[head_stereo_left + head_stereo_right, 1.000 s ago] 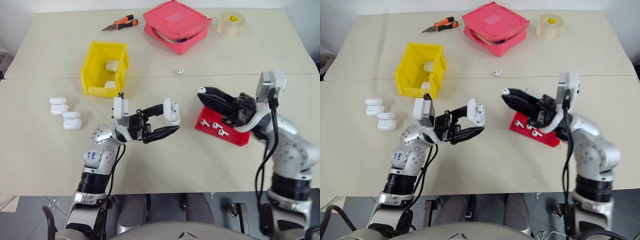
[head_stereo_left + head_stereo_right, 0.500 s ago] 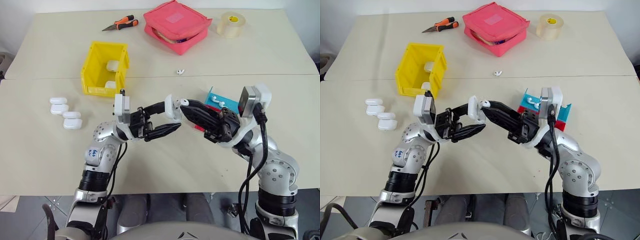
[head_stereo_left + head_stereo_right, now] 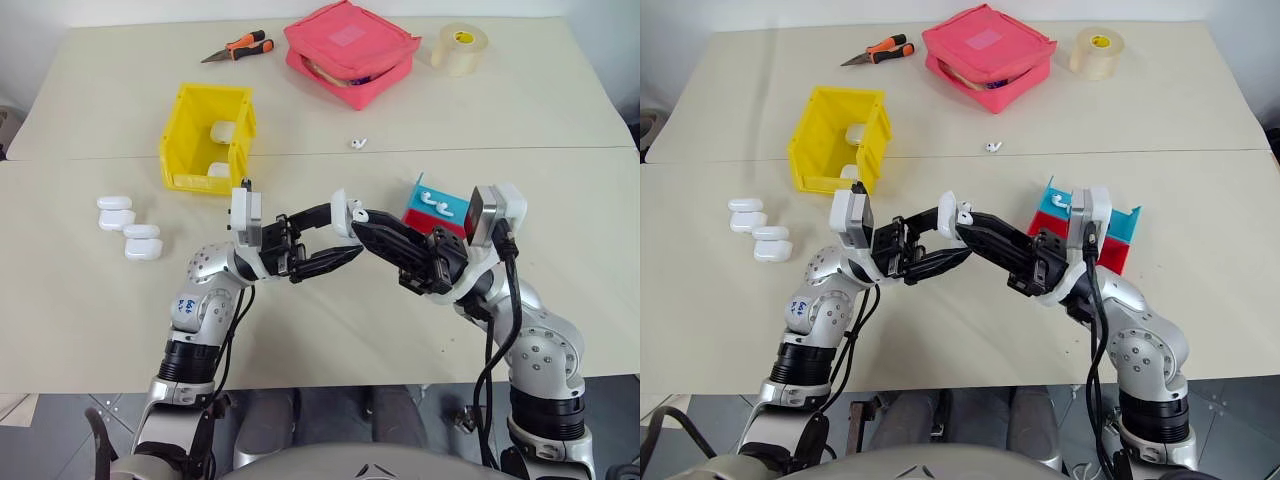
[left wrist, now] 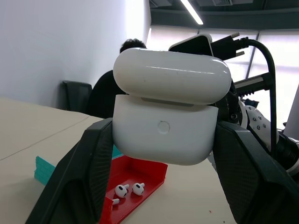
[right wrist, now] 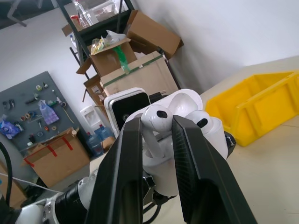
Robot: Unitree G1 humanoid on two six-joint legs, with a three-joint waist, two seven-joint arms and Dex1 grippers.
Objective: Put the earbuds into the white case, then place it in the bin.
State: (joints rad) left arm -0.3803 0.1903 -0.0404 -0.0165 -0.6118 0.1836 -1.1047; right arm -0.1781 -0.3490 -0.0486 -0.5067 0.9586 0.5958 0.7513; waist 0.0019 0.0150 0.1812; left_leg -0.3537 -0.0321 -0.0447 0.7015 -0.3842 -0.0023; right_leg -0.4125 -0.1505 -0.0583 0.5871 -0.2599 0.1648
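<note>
The left pincer [image 3: 322, 240] is clamped on the white case [image 4: 166, 126], holding it in the air above the worktop [image 3: 90, 300], lid hinged open, between the bin [image 3: 207, 138] and the red and blue tray [image 3: 438, 210]. The right pincer [image 5: 156, 135] grips one of the earbuds [image 5: 154, 122] at the case's open mouth, where a second earbud [image 5: 200, 122] already sits. More earbuds [image 4: 129, 189] lie in the tray. Two spare cases [image 3: 130, 227] rest on the worktop on the bin's near left side.
</note>
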